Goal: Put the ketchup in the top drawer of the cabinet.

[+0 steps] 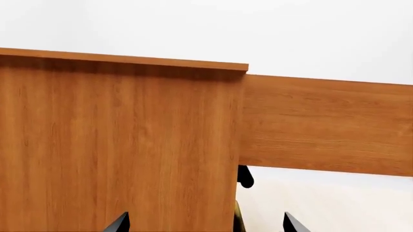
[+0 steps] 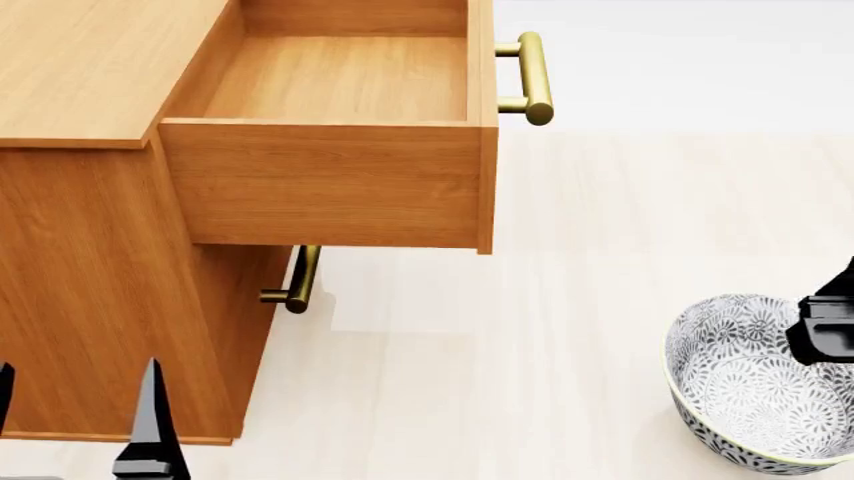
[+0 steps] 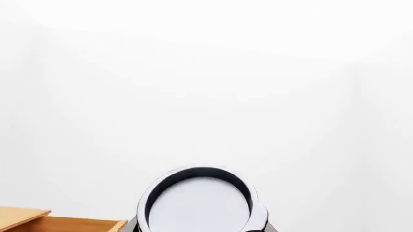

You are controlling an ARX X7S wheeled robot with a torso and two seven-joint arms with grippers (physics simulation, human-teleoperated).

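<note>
The cabinet (image 2: 94,300) stands at the left of the head view. Its top drawer (image 2: 334,180) is pulled out, showing a bare wooden floor and a brass handle (image 2: 529,78). The ketchup (image 3: 197,203) fills the lower middle of the right wrist view, silver lid toward the camera, with my right gripper (image 3: 199,227) shut on it. The head view catches only a dark part of the right gripper (image 2: 827,335) at the right edge, over the bowl; the ketchup is hidden there. My left gripper (image 1: 206,224) is open beside the cabinet's side wall (image 1: 116,145), nothing between its fingers.
A grey-patterned bowl (image 2: 747,390) sits on the pale floor at the lower right. The lower drawer's brass handle (image 2: 300,280) juts out under the open drawer. The drawer's side panel (image 1: 322,125) stretches across the left wrist view. Left fingertips (image 2: 147,420) show at the bottom left.
</note>
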